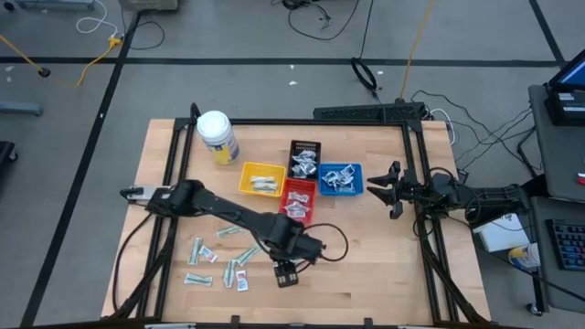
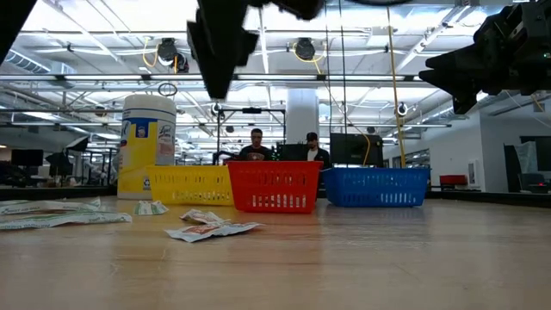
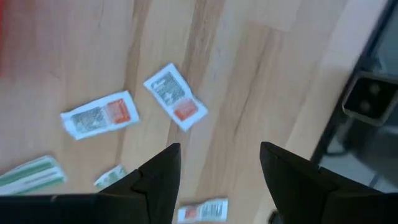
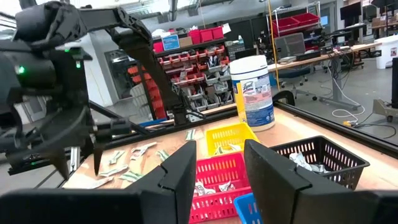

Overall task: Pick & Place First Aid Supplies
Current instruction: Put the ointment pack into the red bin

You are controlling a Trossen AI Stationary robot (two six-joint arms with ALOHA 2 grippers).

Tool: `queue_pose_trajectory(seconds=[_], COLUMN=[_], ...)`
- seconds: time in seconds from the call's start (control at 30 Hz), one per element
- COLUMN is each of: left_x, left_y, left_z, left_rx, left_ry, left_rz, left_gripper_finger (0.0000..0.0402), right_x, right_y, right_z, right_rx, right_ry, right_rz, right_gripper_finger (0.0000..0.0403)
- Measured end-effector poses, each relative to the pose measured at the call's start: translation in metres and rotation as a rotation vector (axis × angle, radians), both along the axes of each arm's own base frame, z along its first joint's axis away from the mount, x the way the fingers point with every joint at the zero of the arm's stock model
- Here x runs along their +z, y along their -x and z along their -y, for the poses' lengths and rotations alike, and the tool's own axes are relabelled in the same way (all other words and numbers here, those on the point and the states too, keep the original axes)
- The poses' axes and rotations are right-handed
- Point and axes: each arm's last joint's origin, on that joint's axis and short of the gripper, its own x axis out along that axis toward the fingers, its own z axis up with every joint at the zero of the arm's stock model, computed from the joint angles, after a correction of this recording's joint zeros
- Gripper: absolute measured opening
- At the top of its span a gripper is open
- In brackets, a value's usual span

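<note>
Two red-marked packets | just beyond left pincer | pincer wide, empty

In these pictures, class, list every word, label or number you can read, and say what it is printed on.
"Lysol": on the label of the white jar, just legible in the right wrist view.
Rest of the jar's label: too small to read.
Print on the packets on the table: blurred, not readable.
Baskets: no lettering visible.
</note>
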Motion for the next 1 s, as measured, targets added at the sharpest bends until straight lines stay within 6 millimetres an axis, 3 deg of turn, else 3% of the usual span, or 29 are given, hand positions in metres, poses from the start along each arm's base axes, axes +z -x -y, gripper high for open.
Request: queue_pose_trajectory(seconds=[0.33,0.63,0.8,0.9,1.0], left_x=[-0.045,-0.088,-0.095,-0.095,-0.096], left_y=[-0.017,-0.017,-0.013,-0.012,-0.012], left_z=[0.002,0.003,0.003,0.002,0.002], left_rx=[0.094,0.122,0.114,0.092,0.080], left_ry=[-0.053,-0.054,-0.087,-0.103,-0.107], left_rz=[-0.055,-0.053,-0.063,-0.055,-0.053], left_gripper_finger=[0.0225,0.0225,0.0223,0.0200,0.0150], right_x=[0.000,0.000,0.000,0.000,0.000], right_y=[0.000,0.000,0.000,0.000,0.000], right_z=[0.000,0.000,0.000,0.000,0.000], right_rx=[0.000,0.000,0.000,0.000,0.000], right_ry=[0.000,0.000,0.000,0.000,0.000], right_rz=[0.000,-0.001,0.000,0.000,-0.001], right_gripper_finger=[0.0130,0.0130,0.0130,0.0130,0.0130])
